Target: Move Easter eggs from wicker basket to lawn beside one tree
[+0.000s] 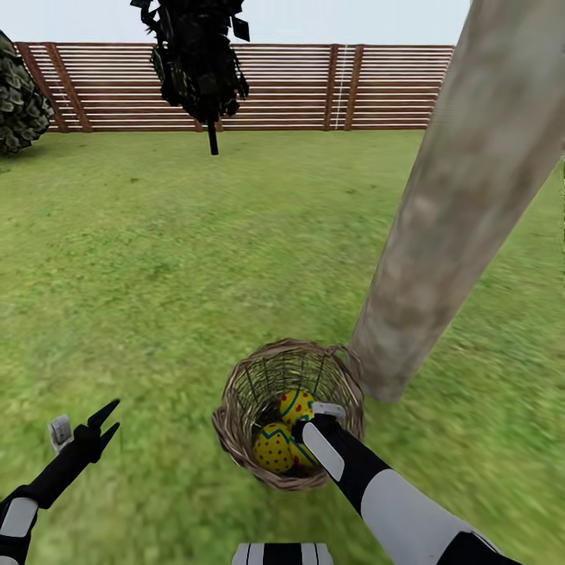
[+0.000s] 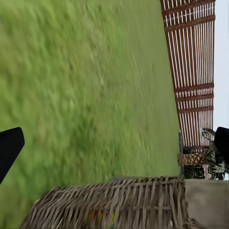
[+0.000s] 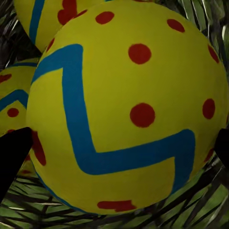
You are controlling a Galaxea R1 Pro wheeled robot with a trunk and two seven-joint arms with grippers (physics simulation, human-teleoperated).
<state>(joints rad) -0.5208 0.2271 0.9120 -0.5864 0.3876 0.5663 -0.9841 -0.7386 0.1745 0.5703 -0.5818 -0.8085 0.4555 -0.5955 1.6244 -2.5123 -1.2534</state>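
I see the wicker basket [image 1: 290,412] on the lawn [image 1: 157,259], just left of the thick tree [image 1: 463,196] trunk, with the slat fence [image 1: 275,86], a dark thin-trunked tree [image 1: 200,63] and a bush [image 1: 20,102] far off. My right arm reaches down into the basket; its claw [image 3: 114,143] sits spread around one egg [image 3: 129,105], with fingertips at both its sides, though contact is unclear. Two other eggs [image 1: 275,447] lie close beside it. My left claw [image 1: 106,420] hovers open over grass, left of the basket.
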